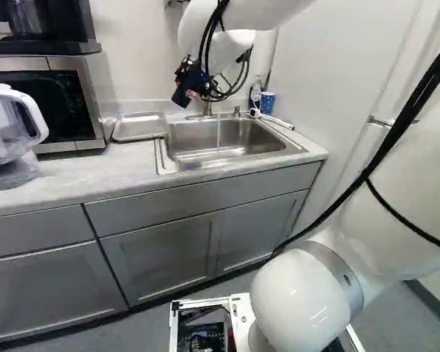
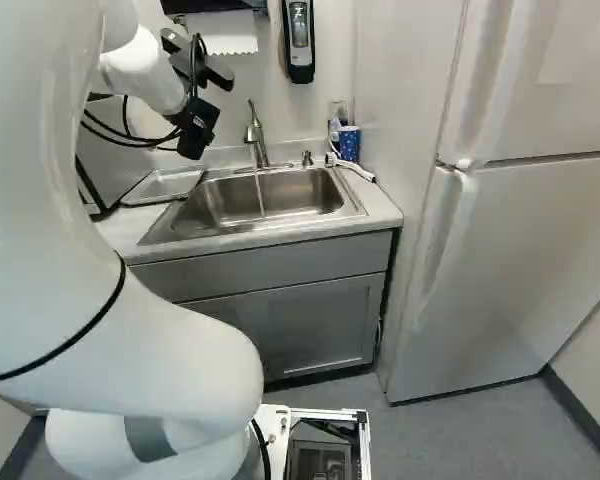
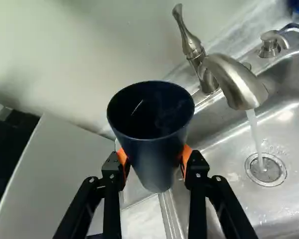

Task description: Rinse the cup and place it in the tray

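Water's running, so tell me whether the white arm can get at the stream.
Likely yes: the gripper holds the dark cup near the faucet, with nothing visible between cup and stream.

You have two cups: one dark cup [image 3: 154, 154] and one patterned blue cup [image 2: 349, 146]. Count one tray [image 1: 139, 127], one sink [image 2: 220, 205], one faucet [image 3: 236, 82], one drain [image 3: 266, 171], one microwave [image 1: 93, 95], one pitcher [image 1: 1, 128], one refrigerator [image 2: 510, 260] and two wall dispensers [image 2: 299, 40] for yourself.
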